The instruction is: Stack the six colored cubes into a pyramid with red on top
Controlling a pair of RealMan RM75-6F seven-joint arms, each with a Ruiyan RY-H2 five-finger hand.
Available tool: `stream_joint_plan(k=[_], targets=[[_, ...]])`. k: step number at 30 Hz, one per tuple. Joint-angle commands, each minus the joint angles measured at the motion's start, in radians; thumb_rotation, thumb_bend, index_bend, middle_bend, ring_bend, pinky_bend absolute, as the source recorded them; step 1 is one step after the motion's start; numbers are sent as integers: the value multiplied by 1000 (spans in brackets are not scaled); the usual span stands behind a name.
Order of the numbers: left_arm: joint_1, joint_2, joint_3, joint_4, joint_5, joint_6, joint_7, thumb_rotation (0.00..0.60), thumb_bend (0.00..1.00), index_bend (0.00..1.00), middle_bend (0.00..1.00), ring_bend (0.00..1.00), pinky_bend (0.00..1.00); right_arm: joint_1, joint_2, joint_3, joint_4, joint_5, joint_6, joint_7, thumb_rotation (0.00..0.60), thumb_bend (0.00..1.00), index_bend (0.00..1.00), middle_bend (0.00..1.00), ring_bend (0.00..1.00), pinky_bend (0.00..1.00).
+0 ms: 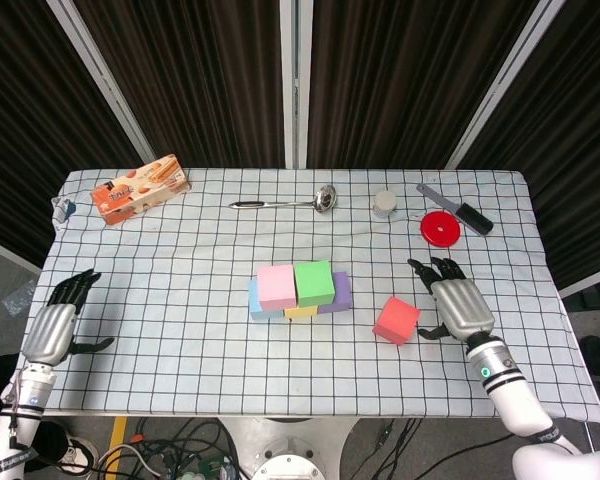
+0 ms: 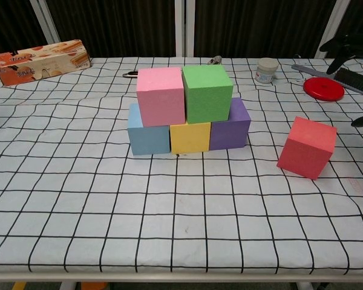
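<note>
Head view shows your right hand (image 1: pixel 458 308) empty with fingers spread, just right of the red cube (image 1: pixel 396 320), which sits alone on the table (image 1: pixel 180 340) right of the stack; your left hand (image 1: pixel 55 328) hangs open at the table's left edge. Chest view shows the pink cube (image 2: pixel 161 96) and green cube (image 2: pixel 207 93) resting on the blue cube (image 2: pixel 147 136), yellow cube (image 2: pixel 190 138) and purple cube (image 2: pixel 231 130), the red cube tilted.
</note>
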Motion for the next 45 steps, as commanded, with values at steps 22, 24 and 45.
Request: stream_joint_plan(k=[22,24,45], targets=[[4,-15,24,126,15,-22,-120,600,0,75,26,0,35,-198,-398,102,189,47,154,-78,600,3,0,188,0,0],[6,-11,23,125,17,-17,-121,600,0,75,26,0,35,-201,-399,108,186,46,139,-73,600,2,0,190,0,0],[5,-22,33,144,27,-22,-143,600,0,75,26,0,35,-214,-411,165,189,54,115,-127,600,247,0,356,0,0]])
